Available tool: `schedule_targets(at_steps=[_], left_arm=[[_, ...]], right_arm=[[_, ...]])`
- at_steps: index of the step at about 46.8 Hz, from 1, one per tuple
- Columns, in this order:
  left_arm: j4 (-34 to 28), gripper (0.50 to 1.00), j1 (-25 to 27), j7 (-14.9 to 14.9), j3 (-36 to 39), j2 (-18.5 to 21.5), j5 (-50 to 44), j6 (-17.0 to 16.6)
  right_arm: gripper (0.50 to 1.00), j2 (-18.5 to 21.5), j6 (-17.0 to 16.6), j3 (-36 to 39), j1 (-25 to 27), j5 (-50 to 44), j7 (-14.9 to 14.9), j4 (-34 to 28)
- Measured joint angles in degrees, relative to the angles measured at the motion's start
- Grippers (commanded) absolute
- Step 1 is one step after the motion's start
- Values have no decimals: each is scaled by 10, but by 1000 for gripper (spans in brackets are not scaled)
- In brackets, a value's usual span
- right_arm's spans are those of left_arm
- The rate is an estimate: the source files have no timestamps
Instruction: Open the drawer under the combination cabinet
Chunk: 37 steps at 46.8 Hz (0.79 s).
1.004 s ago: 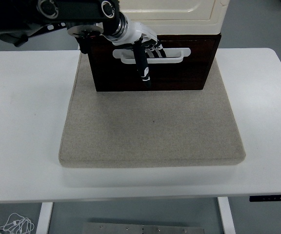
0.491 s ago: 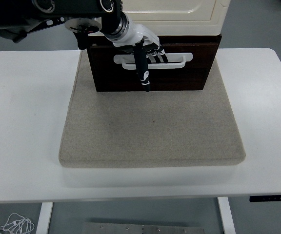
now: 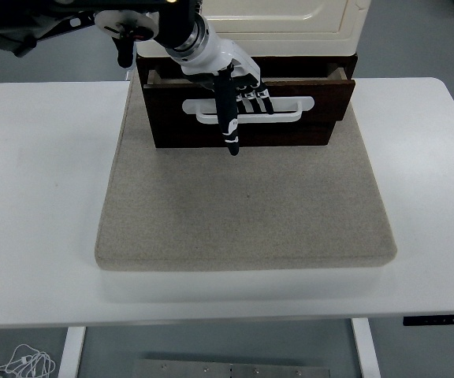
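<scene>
One hand does all the work: the left hand (image 3: 231, 79) reaches in from the upper left with its fingers (image 3: 252, 96) hooked into the white handle (image 3: 247, 110), open but caught on it so a pull drags the drawer (image 3: 247, 110) outward. That dark drawer sits right under the hand, below the cream cabinet (image 3: 290, 20), with a gap showing along its top, so I'd say it's partly open. Everything rests on a beige mat (image 3: 243, 213), probably to stop sliding.

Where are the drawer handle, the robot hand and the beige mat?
drawer handle (image 3: 290, 108), head view, right part of the white bar.
left robot hand (image 3: 231, 79), head view, middle of the hand, fingers hooked in the handle.
beige mat (image 3: 247, 205), head view, bare middle area.
</scene>
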<state>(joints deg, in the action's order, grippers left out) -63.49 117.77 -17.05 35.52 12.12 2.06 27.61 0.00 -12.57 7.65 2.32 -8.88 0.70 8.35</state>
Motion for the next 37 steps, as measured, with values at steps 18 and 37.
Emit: schedule_targets(at_steps=[18, 37], left_arm=[[-7, 1000, 8, 0, -5, 0, 1, 17], [-17, 1000, 13, 0, -13, -2, 1, 23]], right_arm=[[926, 0, 0, 0, 0, 0, 0, 0], [926, 0, 0, 0, 0, 0, 0, 0]])
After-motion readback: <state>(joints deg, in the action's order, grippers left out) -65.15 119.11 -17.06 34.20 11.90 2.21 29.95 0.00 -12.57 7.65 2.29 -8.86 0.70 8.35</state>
